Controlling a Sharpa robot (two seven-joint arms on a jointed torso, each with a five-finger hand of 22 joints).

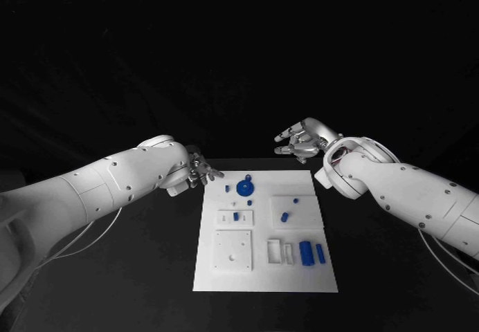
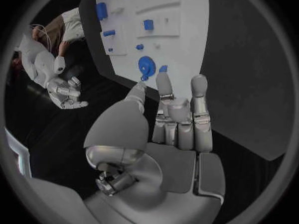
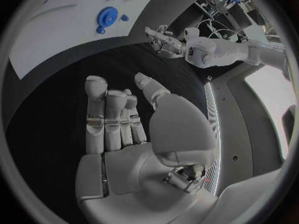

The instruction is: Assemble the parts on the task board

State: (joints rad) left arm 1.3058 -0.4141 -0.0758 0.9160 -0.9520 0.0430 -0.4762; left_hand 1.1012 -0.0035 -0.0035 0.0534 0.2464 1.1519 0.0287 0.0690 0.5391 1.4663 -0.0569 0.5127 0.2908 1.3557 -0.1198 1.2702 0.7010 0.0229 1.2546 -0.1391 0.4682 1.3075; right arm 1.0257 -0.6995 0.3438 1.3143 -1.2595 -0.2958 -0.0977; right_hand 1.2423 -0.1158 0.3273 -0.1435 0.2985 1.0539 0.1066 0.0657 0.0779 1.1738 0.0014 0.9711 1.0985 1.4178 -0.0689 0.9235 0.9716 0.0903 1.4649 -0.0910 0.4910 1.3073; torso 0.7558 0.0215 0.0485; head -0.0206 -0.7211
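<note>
The white task board point(image 1: 309, 183) lies in the middle of the black table. On it are small blue parts: a round blue disc point(image 1: 246, 189) near the far end, a small block point(image 1: 284, 216) in the middle, and two upright blue pieces point(image 1: 306, 252) at the near right. My left hand point(image 1: 196, 171) hovers by the board's far left corner, fingers apart, holding nothing. My right hand point(image 1: 302, 142) hangs beyond the board's far right corner, also empty with fingers spread. The disc point(image 2: 146, 65) lies just ahead of my left fingers point(image 2: 164, 87); it also shows as the disc point(image 3: 107, 17) on the board point(image 3: 56, 30).
White raised plates point(image 1: 234, 250) and slotted holders point(image 1: 280, 251) sit on the board's near half. Black table surface surrounds the board on all sides. My other hand point(image 2: 65, 92) appears across the table in the left wrist view.
</note>
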